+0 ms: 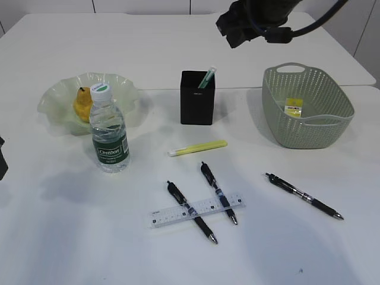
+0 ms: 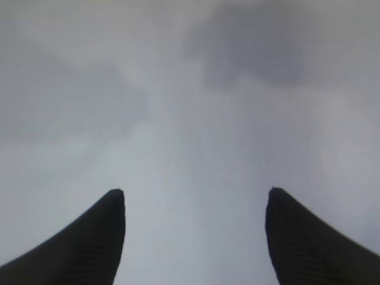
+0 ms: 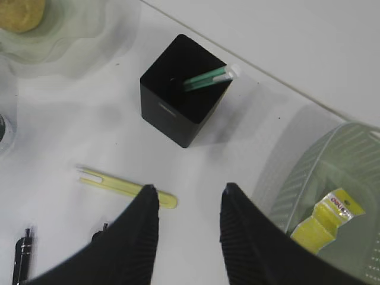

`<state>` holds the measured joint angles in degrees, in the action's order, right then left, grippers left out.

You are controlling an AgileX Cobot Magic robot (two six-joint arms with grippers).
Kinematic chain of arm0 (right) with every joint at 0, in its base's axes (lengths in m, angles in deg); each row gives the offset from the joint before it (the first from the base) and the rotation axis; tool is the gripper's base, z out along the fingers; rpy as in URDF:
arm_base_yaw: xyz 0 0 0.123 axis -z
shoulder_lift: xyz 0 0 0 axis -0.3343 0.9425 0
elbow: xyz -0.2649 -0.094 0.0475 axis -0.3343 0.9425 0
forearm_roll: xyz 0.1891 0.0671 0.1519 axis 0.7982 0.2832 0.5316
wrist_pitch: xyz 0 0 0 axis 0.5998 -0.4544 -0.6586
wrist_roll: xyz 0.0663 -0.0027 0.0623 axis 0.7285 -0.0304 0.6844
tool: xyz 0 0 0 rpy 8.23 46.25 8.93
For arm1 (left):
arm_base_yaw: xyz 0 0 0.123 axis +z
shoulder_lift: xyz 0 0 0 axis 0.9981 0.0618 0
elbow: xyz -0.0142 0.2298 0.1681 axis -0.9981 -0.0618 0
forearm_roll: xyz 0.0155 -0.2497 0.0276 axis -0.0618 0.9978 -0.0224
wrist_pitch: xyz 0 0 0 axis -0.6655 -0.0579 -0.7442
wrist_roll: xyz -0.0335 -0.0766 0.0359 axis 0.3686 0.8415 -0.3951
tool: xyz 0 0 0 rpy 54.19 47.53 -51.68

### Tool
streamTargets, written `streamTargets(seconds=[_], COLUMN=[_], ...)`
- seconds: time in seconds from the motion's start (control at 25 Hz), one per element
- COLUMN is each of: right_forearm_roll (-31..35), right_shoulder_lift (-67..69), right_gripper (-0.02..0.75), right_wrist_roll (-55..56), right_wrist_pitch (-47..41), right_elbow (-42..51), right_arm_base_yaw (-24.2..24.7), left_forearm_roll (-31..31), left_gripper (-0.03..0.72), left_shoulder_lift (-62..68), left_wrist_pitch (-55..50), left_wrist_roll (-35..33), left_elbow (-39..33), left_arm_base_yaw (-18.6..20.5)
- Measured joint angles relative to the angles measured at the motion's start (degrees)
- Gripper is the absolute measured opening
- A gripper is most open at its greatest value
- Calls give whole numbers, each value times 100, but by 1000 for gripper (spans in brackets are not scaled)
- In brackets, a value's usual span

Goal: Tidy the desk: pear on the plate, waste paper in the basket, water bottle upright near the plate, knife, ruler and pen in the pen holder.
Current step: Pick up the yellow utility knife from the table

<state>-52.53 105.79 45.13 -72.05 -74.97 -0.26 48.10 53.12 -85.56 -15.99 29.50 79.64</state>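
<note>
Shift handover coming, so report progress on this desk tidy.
Done: pear on plate, bottle upright beside it, yellow paper in basket, green knife in holder. In hand: nothing; right gripper hangs empty above. Left: yellow knife, ruler, three pens.

We look down at a slant from the front over the whole counter (image 1: 59, 237); our left wrist view looks down from well above on the blurry bare table top; our right wrist view looks down from high up, sharing the pen holder (image 1: 197, 98) (image 3: 178, 89) and basket (image 1: 309, 127) (image 3: 297, 184) with the front view.
</note>
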Motion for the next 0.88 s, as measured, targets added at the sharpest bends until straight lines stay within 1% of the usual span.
streamTargets(seconds=[0.28, 0.48, 0.64, 0.88], right_forearm_roll=[54, 81, 314, 496], right_shoulder_lift=[8, 102, 549, 1535], right_gripper=[266, 266, 266, 266], right_wrist_roll=[-518, -570, -643, -1118], right_wrist_pitch=[183, 361, 265, -305], right_elbow=[-35, -173, -802, -2146], right_arm_base_yaw=[0, 0, 0, -122], left_forearm_roll=[0, 0, 0, 0], left_gripper=[521, 521, 521, 521], left_shoulder_lift=[0, 0, 0, 0], left_wrist_pitch=[153, 369, 362, 372], left_wrist_roll=[0, 0, 0, 0], left_elbow=[0, 0, 0, 0], left_arm_base_yaw=[0, 0, 0, 0])
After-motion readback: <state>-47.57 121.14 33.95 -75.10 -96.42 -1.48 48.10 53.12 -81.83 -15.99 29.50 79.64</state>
